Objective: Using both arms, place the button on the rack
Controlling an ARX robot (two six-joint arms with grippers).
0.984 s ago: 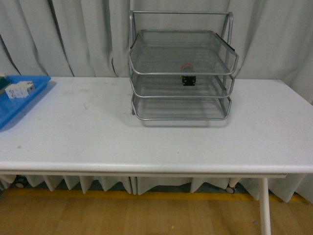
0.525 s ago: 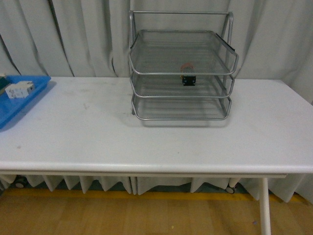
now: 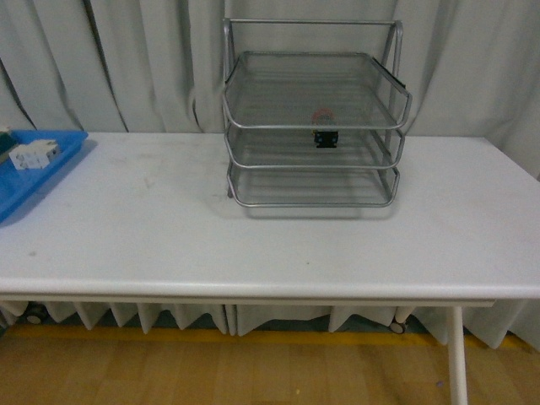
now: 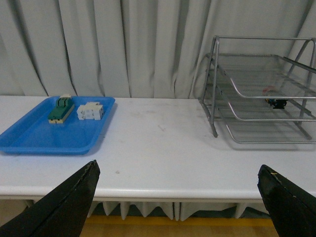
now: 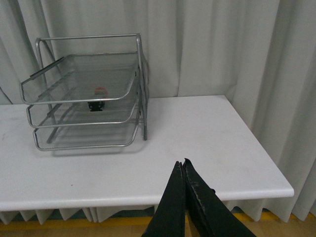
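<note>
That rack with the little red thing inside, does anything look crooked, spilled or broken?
Nothing stands out. The rack stands square on the table, and the button sits in its middle tier.

White table (image 3: 270, 245) is seen w/ 2 items on it: rack (image 3: 312, 126) at rear centre, blue tray (image 3: 34, 173) at left edge.

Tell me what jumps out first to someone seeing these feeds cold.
The silver rack stands at the table's far edge before the curtain, with the red-capped button on its middle tier. A blue tray at the table's left end holds a green-and-cream switch and a white block.
</note>
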